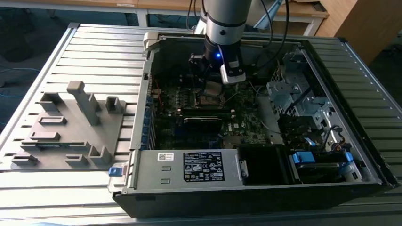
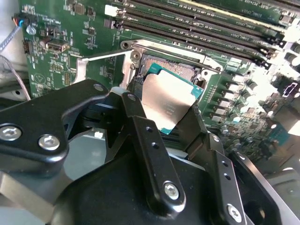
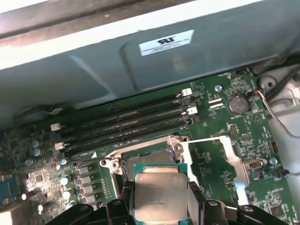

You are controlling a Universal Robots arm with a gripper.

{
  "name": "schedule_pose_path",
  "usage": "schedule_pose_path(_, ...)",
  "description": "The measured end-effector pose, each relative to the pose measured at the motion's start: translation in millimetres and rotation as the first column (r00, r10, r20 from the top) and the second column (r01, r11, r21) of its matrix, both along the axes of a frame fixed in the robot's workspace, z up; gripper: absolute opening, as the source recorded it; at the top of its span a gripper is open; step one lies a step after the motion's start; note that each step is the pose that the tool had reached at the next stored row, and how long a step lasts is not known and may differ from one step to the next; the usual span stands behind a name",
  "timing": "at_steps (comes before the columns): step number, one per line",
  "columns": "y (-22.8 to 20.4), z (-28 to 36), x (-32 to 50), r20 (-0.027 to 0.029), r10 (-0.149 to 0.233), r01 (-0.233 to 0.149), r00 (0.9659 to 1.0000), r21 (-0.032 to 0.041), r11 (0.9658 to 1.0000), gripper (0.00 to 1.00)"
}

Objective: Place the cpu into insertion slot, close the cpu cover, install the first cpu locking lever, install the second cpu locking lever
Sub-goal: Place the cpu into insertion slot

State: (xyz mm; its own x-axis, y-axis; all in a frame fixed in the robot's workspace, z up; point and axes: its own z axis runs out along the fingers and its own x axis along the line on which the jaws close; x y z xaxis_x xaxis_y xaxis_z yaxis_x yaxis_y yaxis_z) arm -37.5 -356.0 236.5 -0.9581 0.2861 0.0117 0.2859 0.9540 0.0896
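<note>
Two black fingers of the gripper are clenching the cpu by its edges, holding it tilted just over the insertion slot on the motherboard, while the cpu cover is lying swung open beside it.

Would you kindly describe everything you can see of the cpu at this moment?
The cpu is a thin square chip with a matte silvery metal face on a teal-green board that shows as a narrow border. The gripper is shut on it, clamping two opposite edges. It hangs face up near the open insertion slot, not seated.
</note>
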Motion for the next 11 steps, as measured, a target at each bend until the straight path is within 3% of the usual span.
schedule_pose_path(5, 0.0, -0.1, 0.0, 0.0000, -0.070, 0.070, 0.9975, 0.0000, 0.9975, 0.54)
schedule_pose_path(11, 0.0, -0.2, -0.1, -0.0001, -0.160, 0.160, 0.9870, -0.0001, 0.9870, 0.54)
